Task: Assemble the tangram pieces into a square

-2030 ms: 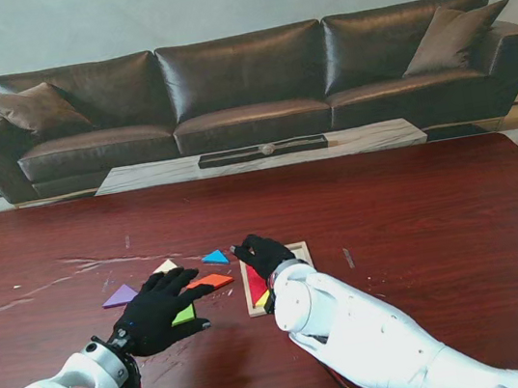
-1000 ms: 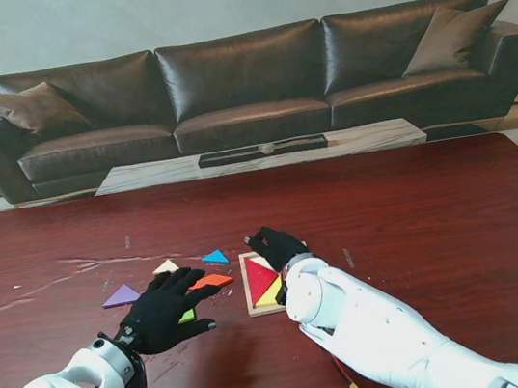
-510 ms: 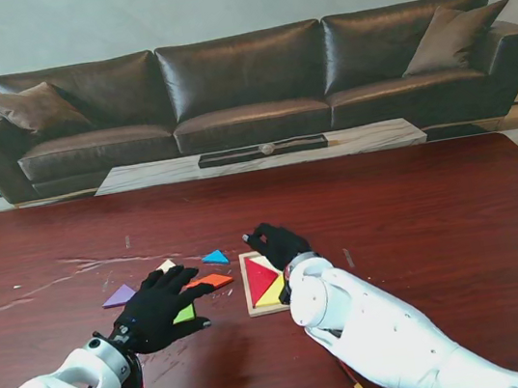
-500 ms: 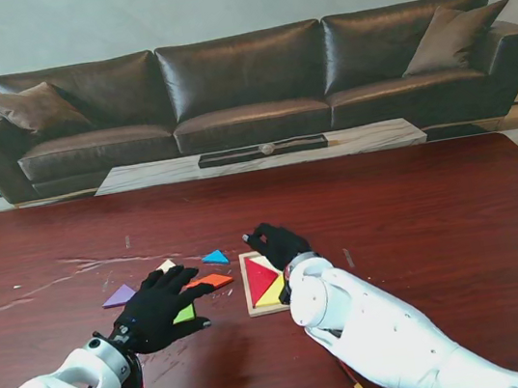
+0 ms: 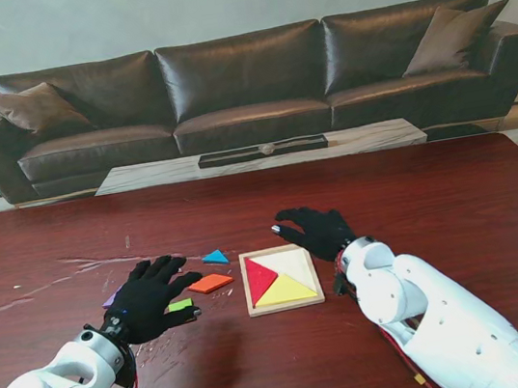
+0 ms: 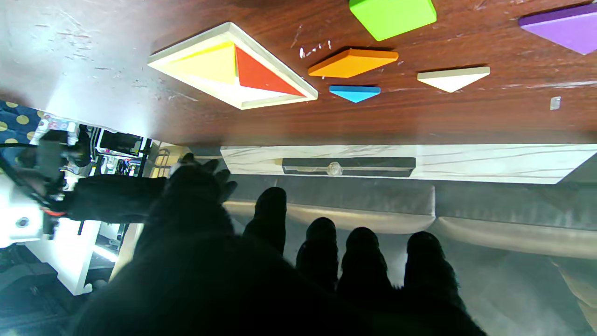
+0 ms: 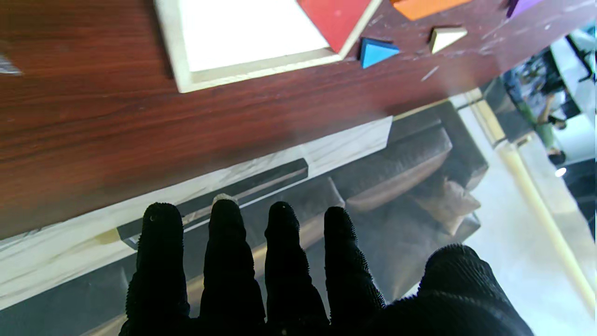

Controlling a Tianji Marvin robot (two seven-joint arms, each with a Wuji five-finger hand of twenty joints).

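Observation:
A square wooden tray [image 5: 314, 274] lies mid-table holding a red triangle [image 5: 260, 279] and a yellow triangle [image 5: 285, 291]; its far right part is bare. To its left lie an orange parallelogram [image 5: 211, 282], a blue triangle [image 5: 215, 257] and a green square [image 5: 180, 305]. My left hand [image 5: 148, 297] hovers open over that group, hiding most of the purple triangle [image 6: 566, 31] and the cream triangle [image 6: 452, 77]. Open and holding nothing, my right hand [image 5: 316, 230] hangs just beyond the tray's far right corner.
The dark red table [image 5: 458, 223] stretches wide to the right. A black leather sofa [image 5: 243, 89] and a low marble coffee table [image 5: 263, 155] stand beyond its far edge. White scuff marks [image 5: 84, 266] streak the tabletop at left.
My right hand has drawn off the tray to its far right side, uncovering the red and yellow triangles. My left hand has edged slightly farther from me over the loose pieces.

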